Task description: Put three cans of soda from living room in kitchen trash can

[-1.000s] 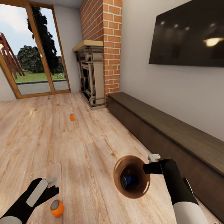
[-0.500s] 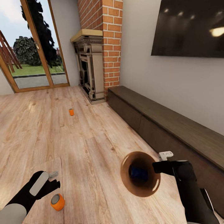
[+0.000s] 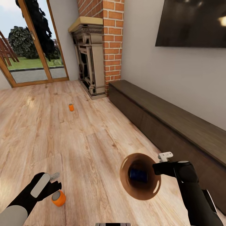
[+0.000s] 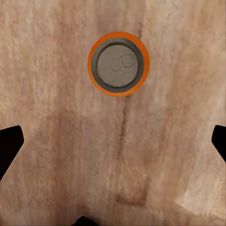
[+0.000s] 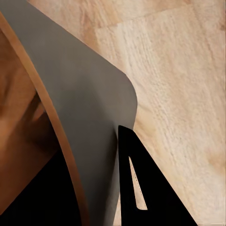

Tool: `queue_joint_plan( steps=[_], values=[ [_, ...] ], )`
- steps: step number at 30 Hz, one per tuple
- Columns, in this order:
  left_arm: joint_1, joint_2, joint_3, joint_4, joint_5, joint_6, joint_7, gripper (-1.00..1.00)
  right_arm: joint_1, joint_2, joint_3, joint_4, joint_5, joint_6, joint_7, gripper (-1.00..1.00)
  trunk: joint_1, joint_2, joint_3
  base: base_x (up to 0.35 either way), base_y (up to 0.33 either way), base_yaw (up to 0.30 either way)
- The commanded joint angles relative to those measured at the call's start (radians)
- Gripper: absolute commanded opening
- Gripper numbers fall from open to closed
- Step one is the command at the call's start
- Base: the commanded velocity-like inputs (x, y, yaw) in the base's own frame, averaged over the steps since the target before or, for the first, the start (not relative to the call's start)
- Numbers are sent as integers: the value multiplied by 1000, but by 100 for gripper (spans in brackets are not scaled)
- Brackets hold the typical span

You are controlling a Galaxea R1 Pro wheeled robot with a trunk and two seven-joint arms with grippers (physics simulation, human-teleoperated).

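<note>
Wood-plank floor (image 3: 88,138) covers the living room; red brick fireplace (image 3: 103,47) w/ carved grey mantel stands at the far wall beside a wood-framed glass door (image 3: 34,44). Long low dark-wood cabinet (image 3: 169,125) runs along the right wall under a black TV (image 3: 191,23). No obstacle lies betw. the arms and the cans on the open floor. Tash can (image 3: 140,180) is held off the floor by the right gripper (image 3: 158,168), tilted so its mouth faces the camera; outside grey, inside dark brown. Blue can (image 3: 138,174) lies inside it, near the bottom. In the right wrist view the jaws pinch the bin's rim (image 5: 75,155), one dark finger (image 5: 141,188) on the outer wall. Near orange can (image 3: 58,198) stands upright on the floor just beside the left gripper (image 3: 51,183); grey-white top w/ pull tab faces up, seen from directly above in the left wrist view (image 4: 118,64). Left jaws are spread wide, finger tips at both edges of that view, apart from the can. Far orange can (image 3: 71,107) stands upright, well apart, mid-floor toward the fireplace.
</note>
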Motion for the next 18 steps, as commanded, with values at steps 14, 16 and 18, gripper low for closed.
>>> queue_joint_plan(
  steps=[14,16,18],
  values=[
    [-91,9,3,152,-128,-67,-200,100,0,0,-3,-3,-8,1,1,-100,6,-3,-54,0,0,0],
    [-94,7,3,184,-157,-92,-235,100,0,0,-5,-3,-8,1,1,-100,7,-4,-62,0,0,0],
    [-95,7,3,195,-167,-102,-247,100,0,0,-6,-3,-8,1,1,-100,8,-4,-70,0,0,0]
  ],
)
